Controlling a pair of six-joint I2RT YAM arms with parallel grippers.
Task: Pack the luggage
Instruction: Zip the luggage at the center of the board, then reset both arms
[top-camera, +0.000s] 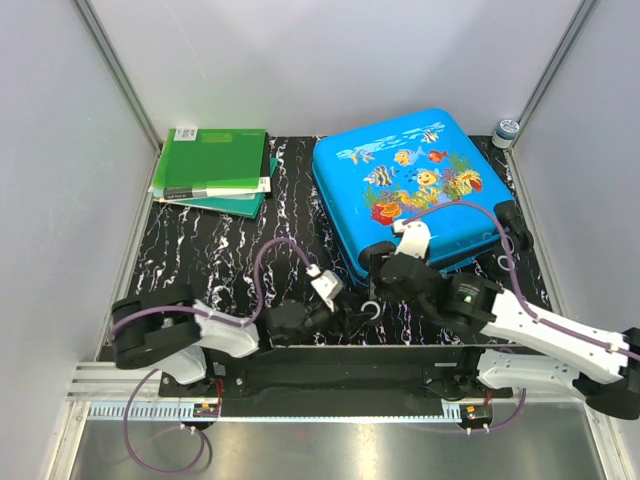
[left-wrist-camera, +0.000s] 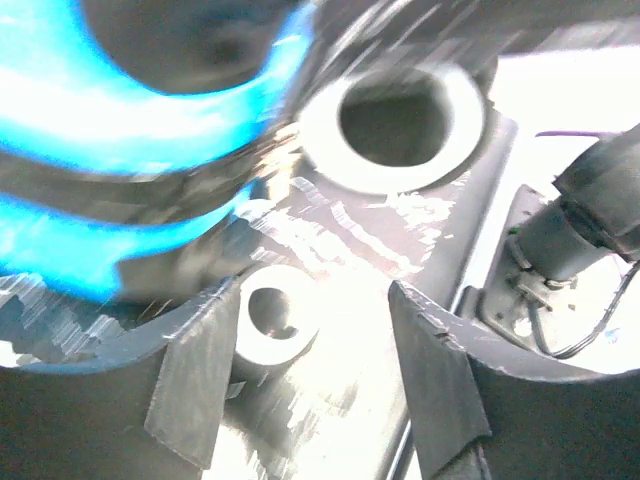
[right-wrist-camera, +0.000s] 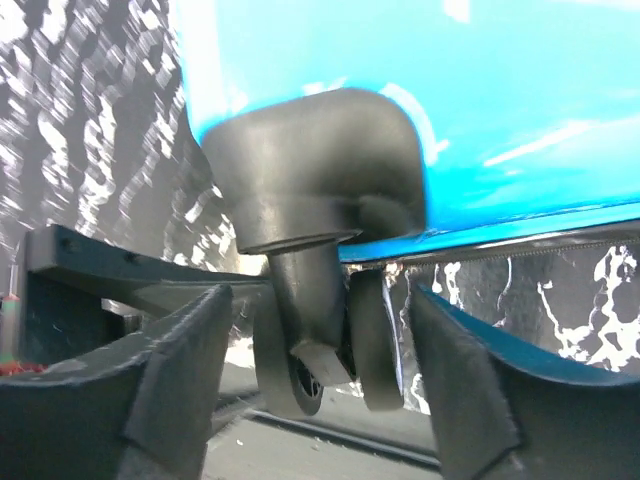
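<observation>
Luggage (top-camera: 410, 185) is seen lying flat and shut at upper right of the top view, on the counter (top-camera: 240, 250). Green folders (top-camera: 212, 165) are stacked at upper left, well apart from it. Right hand (right-wrist-camera: 315, 380) is open, with its fingers set either side of a black caster wheel (right-wrist-camera: 280, 370) at the case's near-left corner; no contact is seen. Left hand (left-wrist-camera: 310, 370) is open too, nothing clamped, though its view is blurred.

Risks, as judged:
- A grip on the caster is likely to swivel or slip, so the case gets dragged rather than opened.
- Both hands are crowded at one corner, so a clash is possible.
- Nothing can be packed while the shell is shut.
</observation>
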